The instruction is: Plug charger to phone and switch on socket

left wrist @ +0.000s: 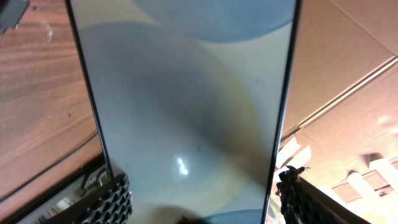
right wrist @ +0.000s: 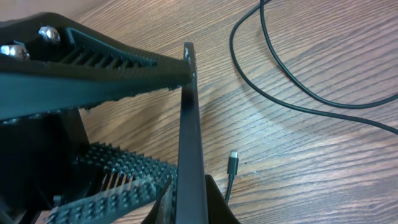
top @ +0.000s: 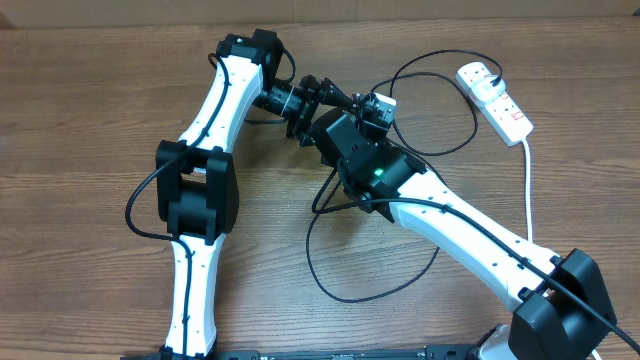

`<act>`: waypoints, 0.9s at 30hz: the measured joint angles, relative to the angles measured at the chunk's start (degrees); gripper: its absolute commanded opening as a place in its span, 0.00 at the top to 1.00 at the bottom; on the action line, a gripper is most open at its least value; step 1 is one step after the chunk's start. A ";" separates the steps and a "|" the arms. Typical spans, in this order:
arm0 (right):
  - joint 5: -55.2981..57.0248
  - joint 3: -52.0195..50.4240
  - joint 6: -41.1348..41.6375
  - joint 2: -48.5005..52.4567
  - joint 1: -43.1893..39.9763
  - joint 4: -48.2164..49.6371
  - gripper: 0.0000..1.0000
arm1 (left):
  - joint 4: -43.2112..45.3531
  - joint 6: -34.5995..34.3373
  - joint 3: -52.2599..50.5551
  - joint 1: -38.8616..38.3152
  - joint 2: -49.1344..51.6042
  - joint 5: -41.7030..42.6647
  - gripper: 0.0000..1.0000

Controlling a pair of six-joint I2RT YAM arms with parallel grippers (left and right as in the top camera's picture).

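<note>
With the phone between them, the left jaws are part open; the right jaws are shut on it.

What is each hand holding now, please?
Left hand: part open around the phone.
Right hand: closed, holding the phone.

1. A robotics lab bench: two white-and-black arms, the left arm and the right arm, rise from the near edge of a wood-grain table.
2. A white socket lies far right, with the black charger cable looping loose across the tabletop.
3. Plain tan boards stand behind the station.
</note>
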 measured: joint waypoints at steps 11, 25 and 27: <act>5.31 5.70 14.40 0.35 -3.43 -5.86 0.96 | 5.38 -3.32 0.02 1.51 0.00 0.37 0.29; -8.41 5.73 40.52 0.15 -7.34 -0.02 0.96 | 5.40 -16.06 0.02 3.15 0.00 0.92 0.32; -10.40 5.73 44.02 0.13 -7.34 -0.11 0.96 | 5.40 -16.72 0.02 3.15 0.00 1.57 0.32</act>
